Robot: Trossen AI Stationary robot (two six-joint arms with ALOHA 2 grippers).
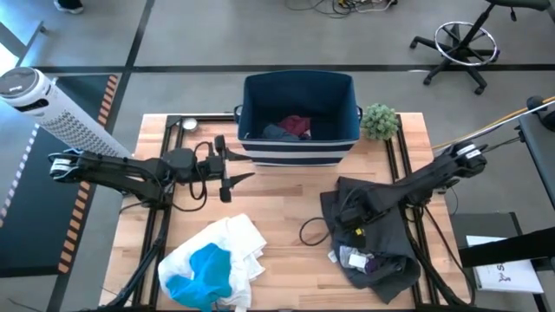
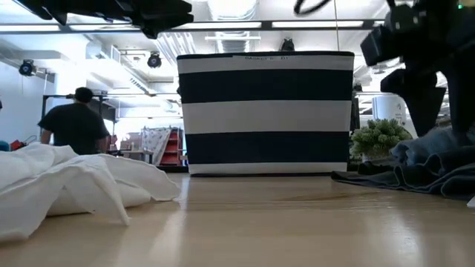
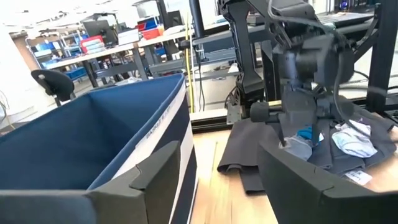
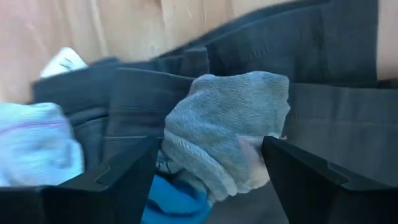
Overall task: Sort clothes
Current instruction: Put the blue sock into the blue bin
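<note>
My right gripper (image 1: 345, 224) is open above the large dark grey garment (image 1: 381, 217) at the table's right. In the right wrist view its fingers (image 4: 118, 174) stand on either side of a small grey piece (image 4: 224, 130) lying on that garment. A teal-blue piece (image 4: 174, 202) and a pale piece (image 4: 34, 146) lie beside it. My left gripper (image 1: 234, 172) is open and empty, level with the navy striped bin's (image 1: 299, 147) near-left corner. The large white garment (image 1: 230, 247), with a teal-blue piece (image 1: 208, 264) on it, lies at the near left. A maroon piece (image 1: 297, 124) lies in the bin.
A small green plant (image 1: 379, 121) stands right of the bin. Bare wood (image 1: 286, 208) lies between the two garment piles. A white cylinder (image 1: 52, 108) stands off the table's far left. A person (image 2: 74, 126) is in the room behind.
</note>
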